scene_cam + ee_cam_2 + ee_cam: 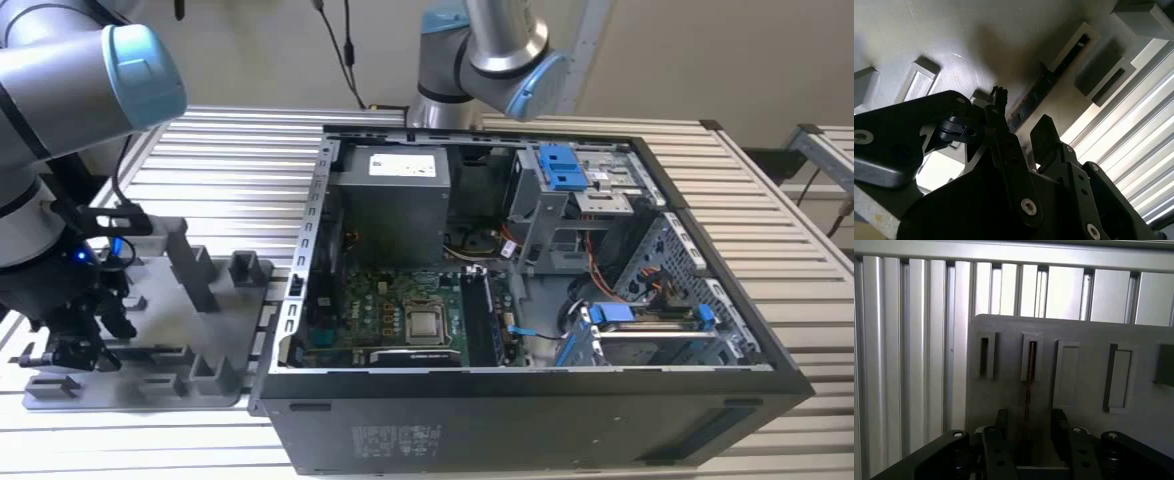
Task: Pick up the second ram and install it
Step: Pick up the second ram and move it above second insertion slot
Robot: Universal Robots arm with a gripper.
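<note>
the gripper (74,345) hangs over the grey tray (147,385) at the lower left of the exterior view, fingers spread and holding nothing. the ram stick (1027,382) stands in its tray slot between them, not yet lifted. fitting it into the computer case (534,420) is all undone.

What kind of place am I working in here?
Probably a lab bench for robotic PC assembly: an opened computer case lies on a slatted aluminium table, a grey parts fixture beside it, another robot arm behind.
</note>
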